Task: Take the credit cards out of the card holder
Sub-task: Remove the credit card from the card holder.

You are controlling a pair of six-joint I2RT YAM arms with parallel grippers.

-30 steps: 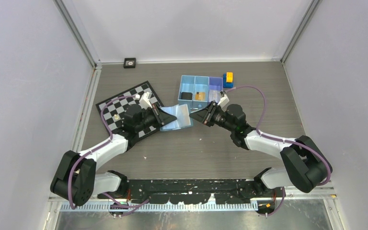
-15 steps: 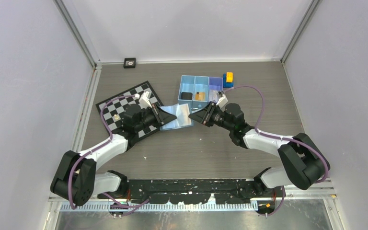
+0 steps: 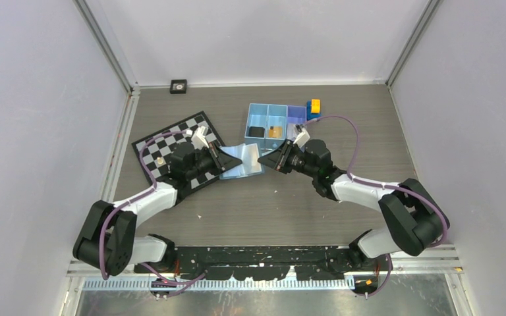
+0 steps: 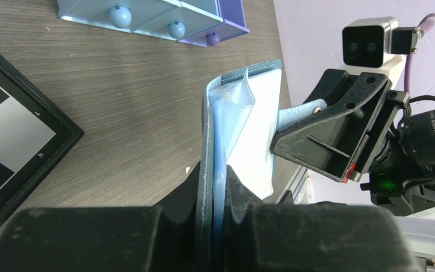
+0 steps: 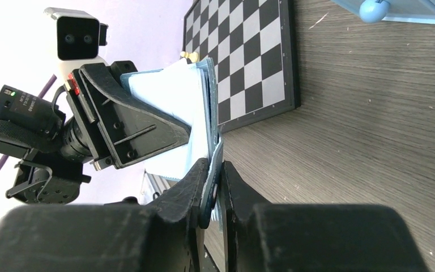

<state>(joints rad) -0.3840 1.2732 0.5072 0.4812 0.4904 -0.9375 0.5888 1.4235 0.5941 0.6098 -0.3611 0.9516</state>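
1. The left gripper [image 3: 221,160] has its fingers [image 4: 177,198] clenched on the left edge of the card holder [image 3: 244,160], with the layered blue edge squeezed between them.
2. The right gripper [image 3: 267,160] has its fingers [image 5: 188,187] slightly open around the holder's right flap.
3. The card holder is spread open between the two grippers at mid-table, its lighter blue inside facing up in the top view.
4. A pale panel [image 4: 257,136] shows inside the open holder. I cannot tell whether it is one of the credit cards.
5. Just beyond the holder lies a three-compartment blue tray [image 3: 250,117]. It holds a dark item [image 3: 256,131] on the left and a tan item [image 3: 275,131] in the middle.
6. Yellow-and-blue blocks [image 3: 313,108] stand at the tray's far right corner.
7. A chessboard [image 3: 165,141] lies to the left, partly under the left arm.
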